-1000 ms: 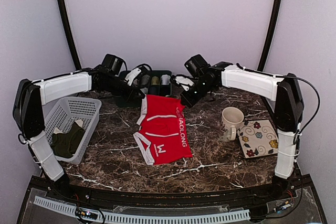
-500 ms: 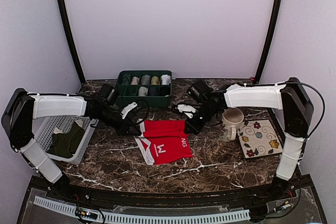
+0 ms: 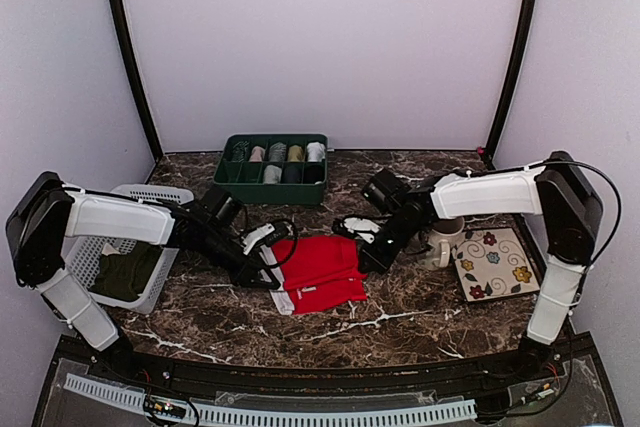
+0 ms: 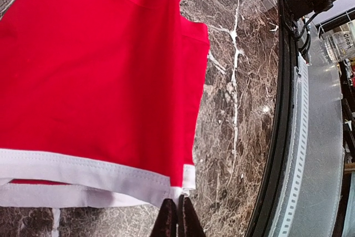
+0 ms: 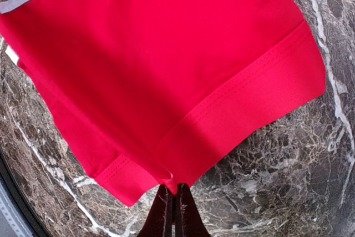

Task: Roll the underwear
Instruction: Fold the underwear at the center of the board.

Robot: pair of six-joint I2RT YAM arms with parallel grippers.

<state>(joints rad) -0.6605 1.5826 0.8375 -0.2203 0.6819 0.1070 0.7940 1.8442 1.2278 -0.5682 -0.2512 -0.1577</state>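
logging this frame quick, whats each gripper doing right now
The left gripper is closed, pinching the white-trimmed corner of the underwear.
The right gripper is closed, pinching a red hem edge of the underwear.

Red underwear (image 3: pixel 322 265) with white trim, folded over into a flat rough rectangle, plain side up, lying mid-worktop (image 3: pixel 420 307), white band along its left edge.
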